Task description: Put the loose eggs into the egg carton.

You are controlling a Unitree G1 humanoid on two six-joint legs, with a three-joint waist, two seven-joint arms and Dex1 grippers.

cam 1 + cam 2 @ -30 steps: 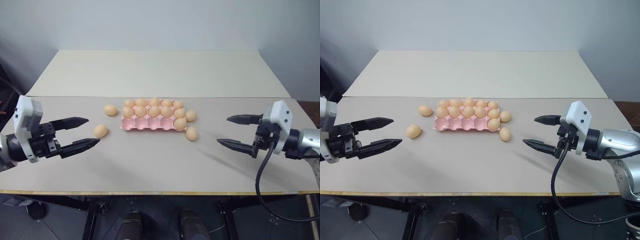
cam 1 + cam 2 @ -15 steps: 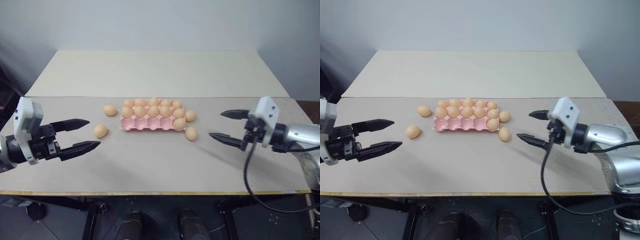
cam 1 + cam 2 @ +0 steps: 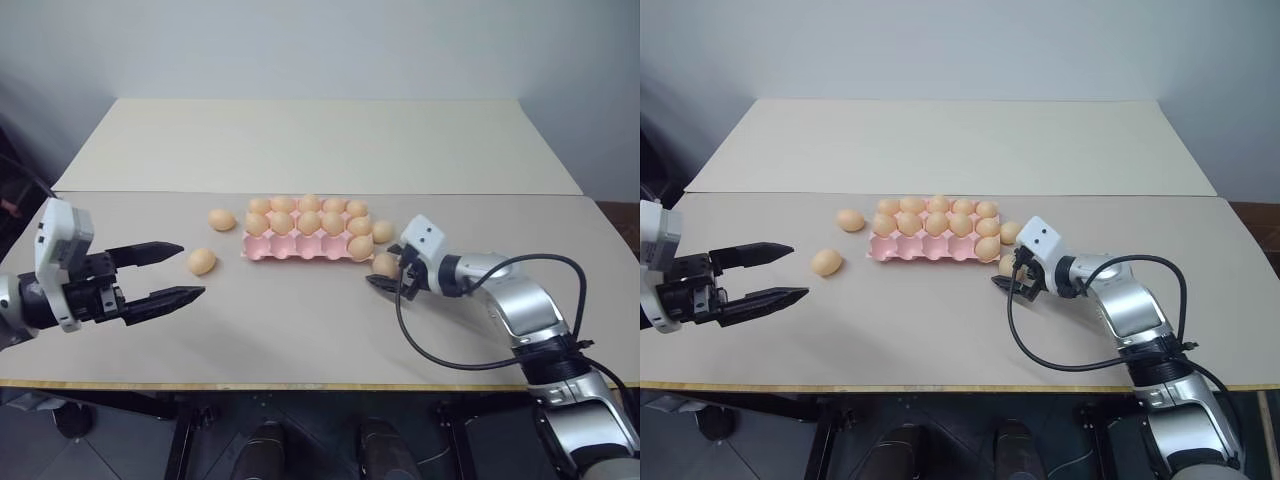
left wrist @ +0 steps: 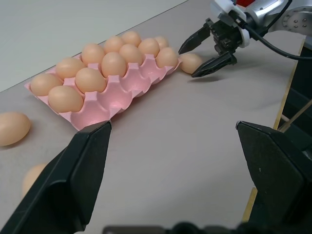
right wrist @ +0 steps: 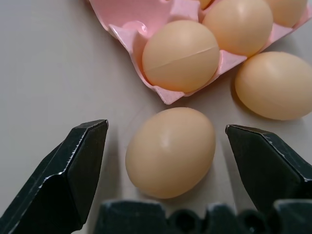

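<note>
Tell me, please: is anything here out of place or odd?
Yes. Four eggs lie on the table outside the carton: two at its left, two at its right end. The carton's front row has only one egg. Nothing looks broken or spilled.

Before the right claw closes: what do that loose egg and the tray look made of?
Smooth tan-orange loose egg: probably plastic; matte-satin skin, and the identical egg beside it shows a straight seam line. Pink moulded egg carton: thin, slightly rough edge; moulded pulp or thin plastic, cannot tell which.
</note>
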